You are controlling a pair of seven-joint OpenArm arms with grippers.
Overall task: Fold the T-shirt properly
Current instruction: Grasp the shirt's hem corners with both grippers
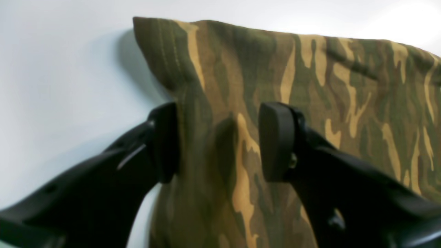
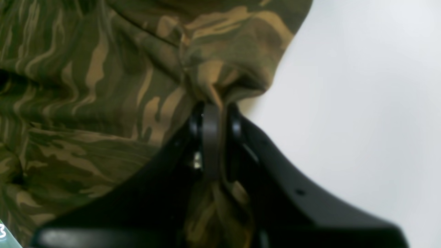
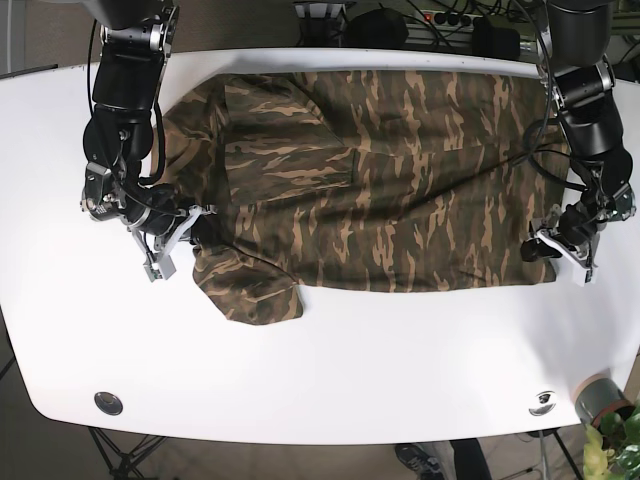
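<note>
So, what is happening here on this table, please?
A two-arm robot is folding a camouflage T-shirt spread over a white table. The right gripper is shut on a bunch of cloth at one end of the shirt, near the sleeve. The left gripper is open at the other end, with the shirt's corner between its fingers but not pinched. Most of the shirt lies flat; only the sleeve area looks folded or rumpled.

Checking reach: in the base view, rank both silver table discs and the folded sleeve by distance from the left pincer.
1. Near disc, front edge, on the left pincer's side.
2. Sleeve, folded, toward the other side.
3. Far disc, opposite front corner.
</note>
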